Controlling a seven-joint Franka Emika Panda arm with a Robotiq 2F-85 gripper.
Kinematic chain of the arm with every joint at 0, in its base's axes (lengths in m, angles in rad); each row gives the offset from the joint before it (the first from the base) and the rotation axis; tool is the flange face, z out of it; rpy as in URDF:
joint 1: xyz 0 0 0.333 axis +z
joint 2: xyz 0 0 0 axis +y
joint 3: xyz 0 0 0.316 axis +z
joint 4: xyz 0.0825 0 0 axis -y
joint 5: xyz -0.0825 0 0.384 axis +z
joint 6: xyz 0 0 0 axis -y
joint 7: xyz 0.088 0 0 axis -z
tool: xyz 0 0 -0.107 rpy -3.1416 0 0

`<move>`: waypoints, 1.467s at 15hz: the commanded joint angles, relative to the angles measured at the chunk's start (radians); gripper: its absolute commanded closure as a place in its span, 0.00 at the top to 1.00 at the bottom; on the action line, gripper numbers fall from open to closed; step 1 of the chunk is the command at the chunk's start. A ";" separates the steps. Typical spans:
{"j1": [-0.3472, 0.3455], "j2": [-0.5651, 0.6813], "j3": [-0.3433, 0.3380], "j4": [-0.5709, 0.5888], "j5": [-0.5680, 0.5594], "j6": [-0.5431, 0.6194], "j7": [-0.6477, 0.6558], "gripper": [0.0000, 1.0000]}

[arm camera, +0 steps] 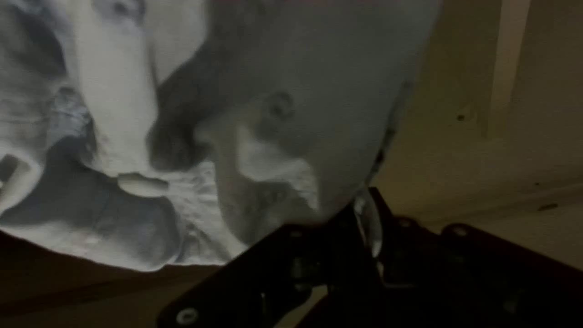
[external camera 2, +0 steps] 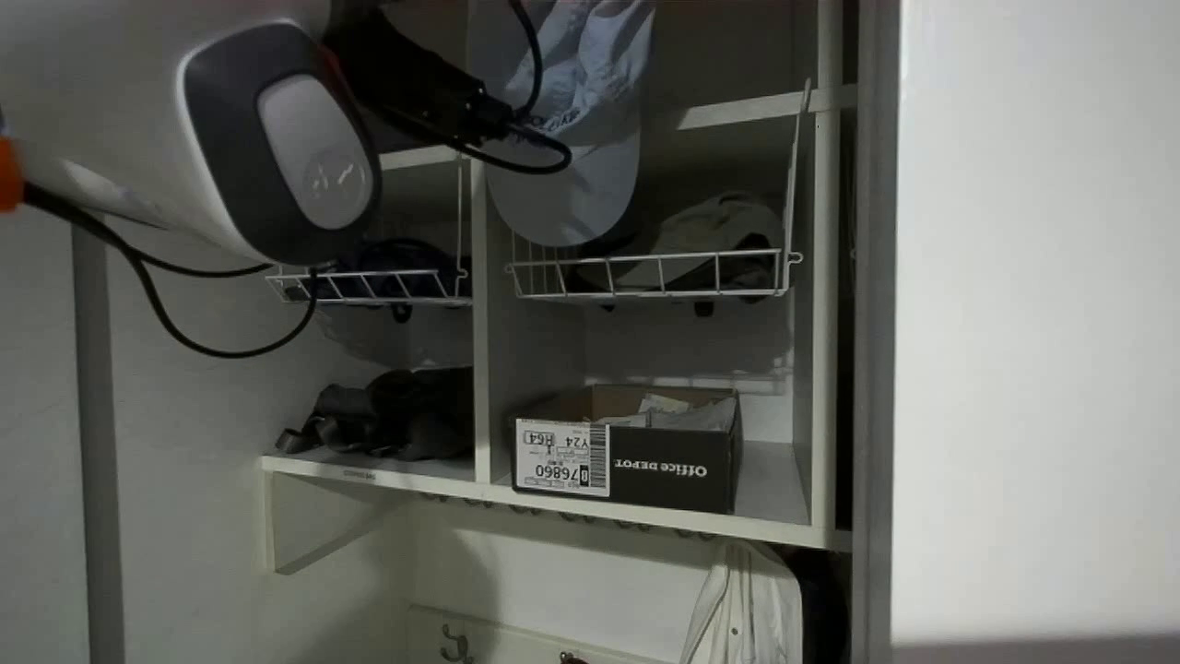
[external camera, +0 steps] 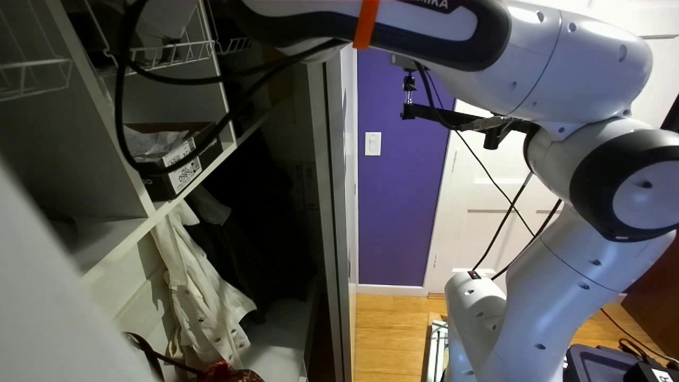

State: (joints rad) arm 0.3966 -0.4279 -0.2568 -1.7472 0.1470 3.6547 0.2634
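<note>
Wrist view: the pale cap (arm camera: 319, 105) hangs from your hand (arm camera: 363, 200), whose jaws stand almost together with an edge of its cloth pinched at the tips. That margin is thin enough for a narrow grip, which is probably why it is taken there; the rest bunches loosely and looks free to swing. In an exterior view you see the cap high in the closet, brim down, just above the front rail of a white wire basket (external camera 2: 645, 295); how far in front, you cannot tell.

Outward from there, the basket hangs beneath an upper shelf (external camera 2: 756, 111) and carries another cap (external camera 2: 710, 240), apparently to stack storage in one bay. On the lower shelf (external camera 2: 774, 480) sits an Office Depot box (external camera 2: 664, 468) with papers or wrapping inside; its lettering is upside down, so it may be a lid turned over as a tray. Past the divider (external camera 2: 482, 323) are a second basket (external camera 2: 396, 301) and dark cloth (external camera 2: 396, 415). In both exterior views a white coat (external camera: 207, 297) hangs below.

For edges, mind the basket's rail, the divider and the post (external camera 2: 827, 277) bounding that bay. Your cable (external camera: 121, 106) loops across the shelf fronts and could catch. Working room seems to lie outward, before the shelving, limited by the white panel (external camera 2: 1032, 323).
</note>
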 commanded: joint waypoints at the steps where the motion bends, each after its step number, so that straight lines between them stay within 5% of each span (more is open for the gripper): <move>1: 0.106 0.025 -0.100 0.038 -0.072 0.034 0.073 0.03; 2: 0.067 0.008 -0.055 0.000 -0.032 0.022 0.028 0.12; 6: 0.093 0.010 -0.087 0.003 -0.049 0.023 0.042 0.12; 7: 0.093 0.010 -0.087 0.005 -0.050 0.023 0.043 0.03; 19: 0.143 0.130 -0.180 0.034 0.016 0.340 0.275 0.03; 20: 0.021 0.156 -0.105 0.030 0.021 0.348 0.360 0.03; 22: -0.023 0.175 -0.073 0.027 0.044 0.354 0.414 0.03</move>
State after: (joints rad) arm 0.4710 -0.3026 -0.3928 -1.7457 0.1497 3.9769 0.5699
